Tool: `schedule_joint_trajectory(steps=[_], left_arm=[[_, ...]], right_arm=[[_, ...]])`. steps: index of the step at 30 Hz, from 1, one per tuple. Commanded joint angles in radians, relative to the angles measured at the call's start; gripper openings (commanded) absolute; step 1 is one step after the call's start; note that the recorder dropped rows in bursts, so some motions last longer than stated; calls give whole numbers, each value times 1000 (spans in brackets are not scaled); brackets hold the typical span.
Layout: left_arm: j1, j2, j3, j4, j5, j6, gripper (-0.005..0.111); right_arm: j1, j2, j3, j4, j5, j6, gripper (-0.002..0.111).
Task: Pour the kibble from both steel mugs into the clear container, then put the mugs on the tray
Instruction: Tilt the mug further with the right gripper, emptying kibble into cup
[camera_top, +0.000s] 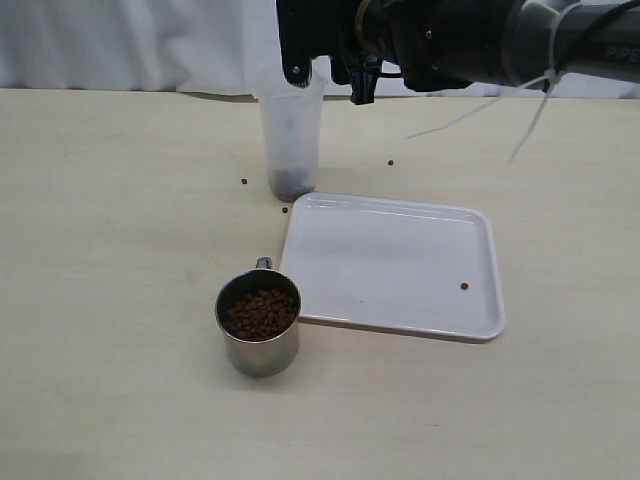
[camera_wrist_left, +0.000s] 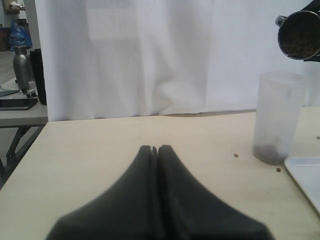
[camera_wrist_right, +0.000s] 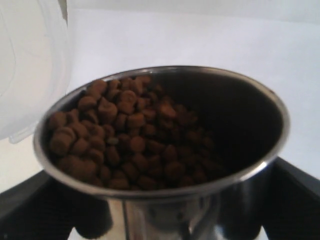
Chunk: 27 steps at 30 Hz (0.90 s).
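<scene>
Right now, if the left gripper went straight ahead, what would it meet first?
The way looks free: the shut left gripper points across the beige tabletop toward the white curtain beyond it, though depth is unclear. The tall clear plastic container stands off to one side.

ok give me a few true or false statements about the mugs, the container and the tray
1. The flat white rectangular plastic tray has one stray brown pellet on it. True.
2. Both shiny steel mugs stand on the tray. False: one steel mug stands beside it, full of kibble; the right gripper holds the other mug in the air.
3. The tall clear plastic container is empty. False: some kibble lies at its bottom.
4. The left gripper is shut and holds nothing. True.
</scene>
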Motion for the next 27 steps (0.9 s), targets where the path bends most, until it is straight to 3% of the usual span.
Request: schedule_joint_trajectory(steps=[1, 27], left_arm=[[-10, -3, 3, 0, -10, 0, 0], [-10, -3, 3, 0, -10, 0, 0]], right_arm=[[-1, -7, -11, -10, 2, -10, 5], [-1, -6, -45, -10, -62, -63, 5]])
